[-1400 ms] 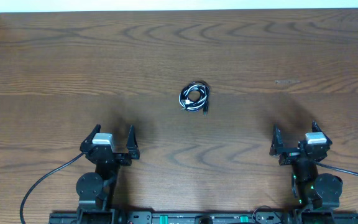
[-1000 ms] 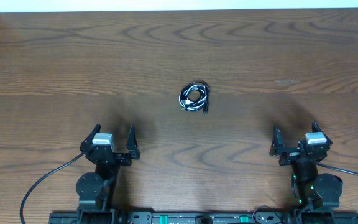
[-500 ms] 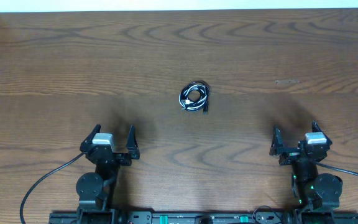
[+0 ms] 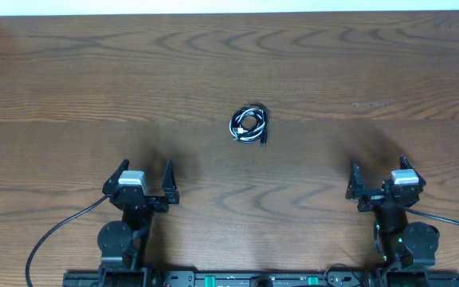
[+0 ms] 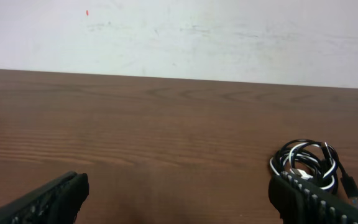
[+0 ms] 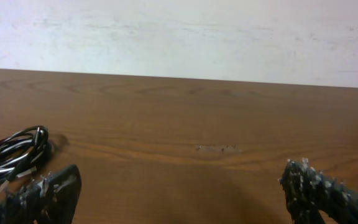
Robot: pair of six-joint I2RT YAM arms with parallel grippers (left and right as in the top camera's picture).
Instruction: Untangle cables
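Note:
The cables (image 4: 249, 124) lie wound in one small black and white bundle at the middle of the wooden table. The bundle shows at the right of the left wrist view (image 5: 304, 163) and at the left of the right wrist view (image 6: 14, 154). My left gripper (image 4: 143, 172) is open and empty near the front left, well short of the bundle. My right gripper (image 4: 378, 169) is open and empty near the front right, also apart from it. The jaws show spread wide in the left wrist view (image 5: 179, 196) and the right wrist view (image 6: 182, 190).
The wooden table (image 4: 94, 80) stretches to a white wall at the back (image 5: 179, 37). Thick black arm cables (image 4: 50, 235) run from the arm bases at the front edge. A small scuff mark (image 4: 367, 104) lies at the right.

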